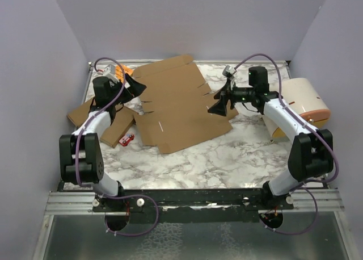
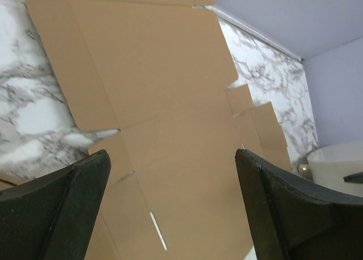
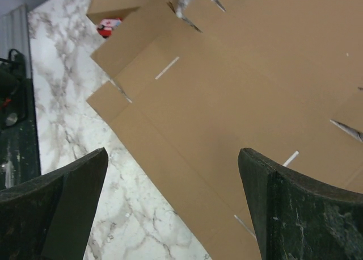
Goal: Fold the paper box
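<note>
- the paper box lies as a flat brown die-cut sheet on the marble surface, in the middle toward the far side and turned askew to the edges
- no panel or flap looks raised or creased over in any view; the slits and notched side flaps all lie open, so by my judgement the folding has not begun and every fold and tuck is left to do
- the left pincer hangs over the sheet's left edge with its jaws spread wide and nothing between them
- the right pincer hangs over the sheet's right edge, also spread wide and empty; whether either one touches the cardboard i cannot tell
- smaller cardboard pieces lie at the left, partly under the left arm, with a small red item just beside them
- a cream rounded object sits at the far right
- the sheet is plain, with no print, label or brand on it; the red item carries white marks too small to read
</note>
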Controlling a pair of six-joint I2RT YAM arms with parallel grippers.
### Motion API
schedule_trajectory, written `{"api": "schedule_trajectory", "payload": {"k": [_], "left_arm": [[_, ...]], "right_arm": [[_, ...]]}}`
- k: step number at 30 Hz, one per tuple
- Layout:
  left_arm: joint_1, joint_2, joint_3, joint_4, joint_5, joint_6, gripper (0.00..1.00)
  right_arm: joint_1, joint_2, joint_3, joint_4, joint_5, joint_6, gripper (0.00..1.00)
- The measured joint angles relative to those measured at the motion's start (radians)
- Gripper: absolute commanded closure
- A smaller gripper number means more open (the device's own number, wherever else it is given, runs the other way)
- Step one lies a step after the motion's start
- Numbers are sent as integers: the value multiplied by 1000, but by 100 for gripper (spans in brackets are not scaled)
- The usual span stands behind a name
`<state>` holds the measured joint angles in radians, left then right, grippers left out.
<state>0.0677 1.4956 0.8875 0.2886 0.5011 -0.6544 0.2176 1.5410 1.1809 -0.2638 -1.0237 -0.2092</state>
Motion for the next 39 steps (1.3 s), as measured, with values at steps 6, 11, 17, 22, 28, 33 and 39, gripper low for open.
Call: {"api": "schedule_trajectory", "payload": {"k": [6, 11, 17, 22, 28, 33, 39], "left_arm": [[11, 213, 170, -30, -29, 28, 8], [12, 394, 312, -84, -29, 43, 8], [12, 562, 512, -200, -39, 87, 16], [15, 644, 595, -244, -43, 97, 26], [16, 711, 639, -266, -37, 96, 40], [18, 729, 648, -249, -25, 80, 62], [30, 735, 602, -162, 29, 32, 100]], "right_arm": [[18, 62, -17, -12, 69, -31, 1], [22, 60, -54, 2, 70, -33, 1], [27, 80, -62, 1, 81, -51, 1], [32, 92, -62, -4, 95, -66, 1], [37, 92, -62, -5, 100, -77, 1], [37, 92, -62, -5, 110, -85, 1], [37, 92, -62, -5, 117, -86, 1]]}}
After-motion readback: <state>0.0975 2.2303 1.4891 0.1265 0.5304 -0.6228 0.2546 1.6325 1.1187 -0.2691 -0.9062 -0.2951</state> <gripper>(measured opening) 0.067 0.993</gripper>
